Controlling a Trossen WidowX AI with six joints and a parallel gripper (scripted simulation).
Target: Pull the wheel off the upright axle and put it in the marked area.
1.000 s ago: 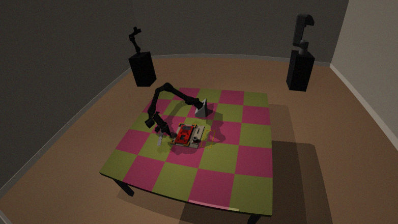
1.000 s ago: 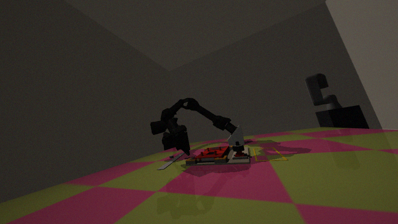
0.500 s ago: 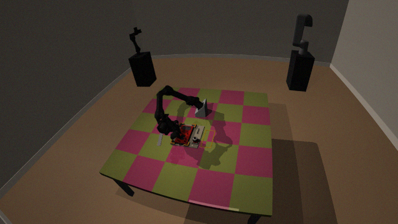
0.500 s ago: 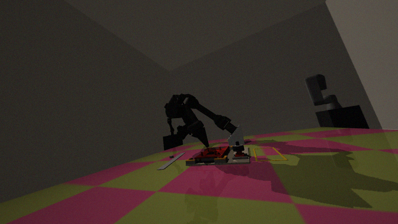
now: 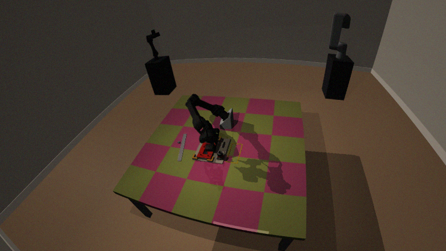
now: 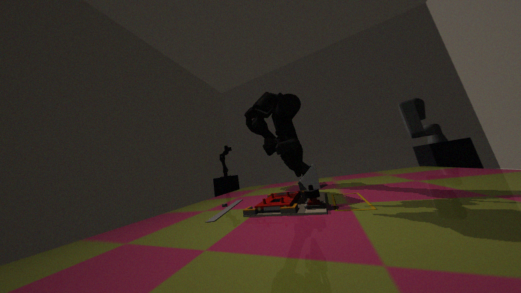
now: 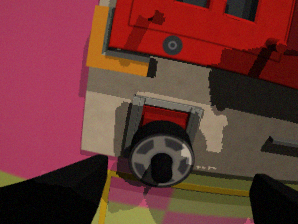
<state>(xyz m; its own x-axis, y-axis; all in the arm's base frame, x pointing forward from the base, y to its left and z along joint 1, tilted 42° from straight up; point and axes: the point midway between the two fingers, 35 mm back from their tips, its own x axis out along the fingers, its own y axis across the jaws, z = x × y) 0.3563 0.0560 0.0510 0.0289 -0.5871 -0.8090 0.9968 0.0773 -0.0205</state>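
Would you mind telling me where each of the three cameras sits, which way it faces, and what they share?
Top: high above the table's near edge, looking down over the whole checkered table; the full arm shows.
Exterior: low at table height, looking across at the red-and-grey board; the arm bends over it.
Wrist: on the arm, looking down at the wheel; only the open tool's dark fingers show.
Shared: the board and the yellow-outlined marked area appear in all three.

One wheel; one red block; one grey strip; two black pedestals
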